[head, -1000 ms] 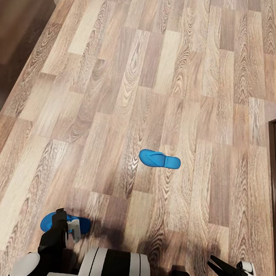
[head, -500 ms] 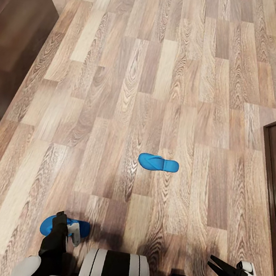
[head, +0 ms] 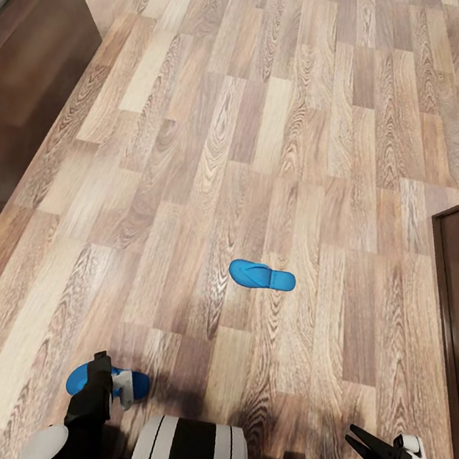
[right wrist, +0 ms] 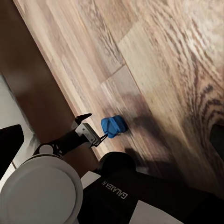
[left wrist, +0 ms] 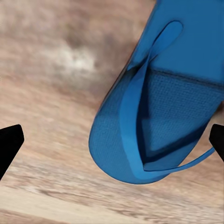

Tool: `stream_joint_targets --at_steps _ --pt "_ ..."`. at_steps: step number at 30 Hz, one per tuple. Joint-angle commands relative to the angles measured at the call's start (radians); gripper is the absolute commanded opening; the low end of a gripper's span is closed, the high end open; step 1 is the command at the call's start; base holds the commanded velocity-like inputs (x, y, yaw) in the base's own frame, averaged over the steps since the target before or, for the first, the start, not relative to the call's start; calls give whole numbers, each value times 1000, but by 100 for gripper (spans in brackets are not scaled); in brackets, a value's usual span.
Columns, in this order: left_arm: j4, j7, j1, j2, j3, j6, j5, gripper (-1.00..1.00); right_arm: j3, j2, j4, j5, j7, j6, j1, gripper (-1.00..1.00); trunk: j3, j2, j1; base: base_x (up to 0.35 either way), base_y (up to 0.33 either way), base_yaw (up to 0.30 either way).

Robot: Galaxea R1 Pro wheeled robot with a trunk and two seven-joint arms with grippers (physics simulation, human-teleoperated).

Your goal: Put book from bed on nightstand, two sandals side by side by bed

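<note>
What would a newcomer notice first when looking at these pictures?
Two bright blue sandals stand out against the brown wood plank floor. One sandal lies alone in the middle of the floor ahead of the robot. The other sandal is close to the robot's base at its left side, right by the left gripper, and looks large in the left wrist view.

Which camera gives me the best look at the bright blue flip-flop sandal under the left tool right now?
The left wrist view: the bright blue flip-flop sandal appears close up, toe strap and textured sole clear, between the open left tool's finger tips. The head view shows it small and partly hidden behind the arm. The right wrist view shows a small blue piece of it.
</note>
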Motion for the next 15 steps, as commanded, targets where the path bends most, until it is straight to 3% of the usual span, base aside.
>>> stream_joint_targets --at_steps 1,15 --pt "-1 -9 0 0 -1 2 -9 100 0 0 0 -4 1 7 0 100 0 0 0 0 0 0" --pt "-4 -17 0 -1 -4 -1 -7 100 0 0 0 -4 1 7 0 100 0 0 0 37 0 0"
